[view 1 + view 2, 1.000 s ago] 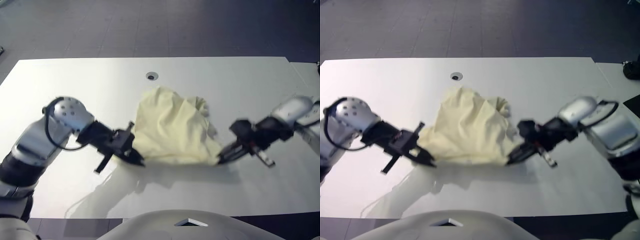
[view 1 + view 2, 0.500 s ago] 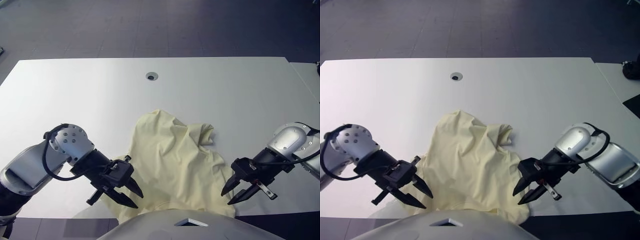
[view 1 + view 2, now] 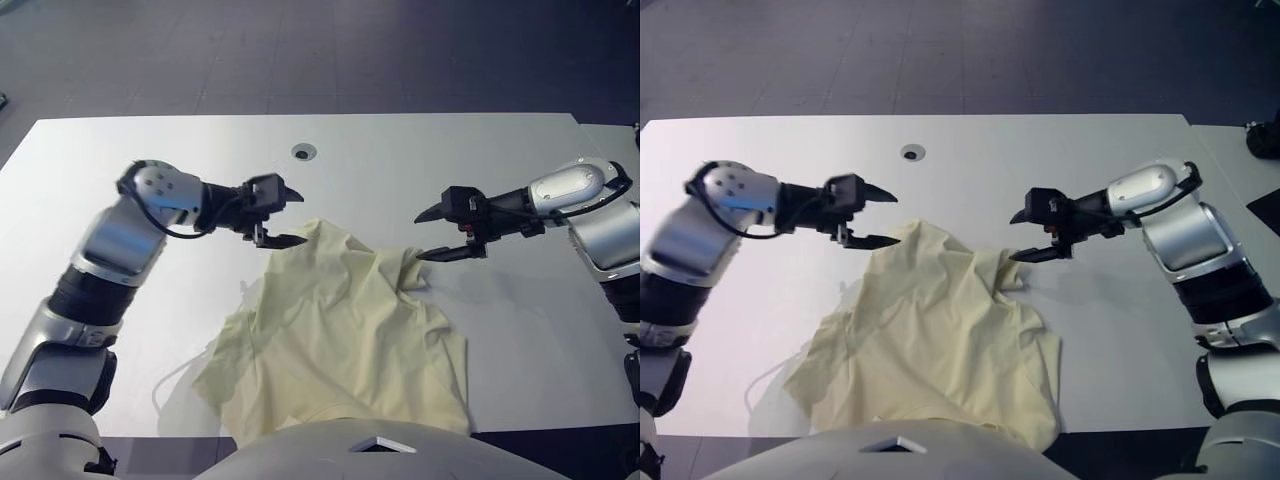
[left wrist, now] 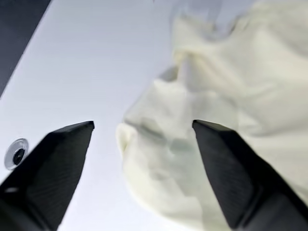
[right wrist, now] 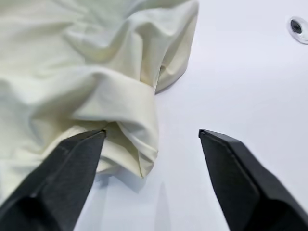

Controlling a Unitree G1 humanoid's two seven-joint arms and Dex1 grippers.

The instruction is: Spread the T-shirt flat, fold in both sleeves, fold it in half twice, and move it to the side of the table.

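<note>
Pale yellow T-shirt (image 3: 345, 340) — plain white table (image 3: 150, 170)

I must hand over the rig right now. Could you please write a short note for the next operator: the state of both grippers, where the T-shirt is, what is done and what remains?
Left gripper: open, holding nothing, at the far left edge of the T-shirt.
Right gripper: open, holding nothing, at a bunched fold on the shirt's far right edge.
T-shirt: pale yellow, wrinkled, lying on the near middle of the table.
Done: shirt partly spread, not flat; no sleeve folded in.
Left: flatten it, fold in both sleeves, fold in half twice, move it to the table's side.
</note>
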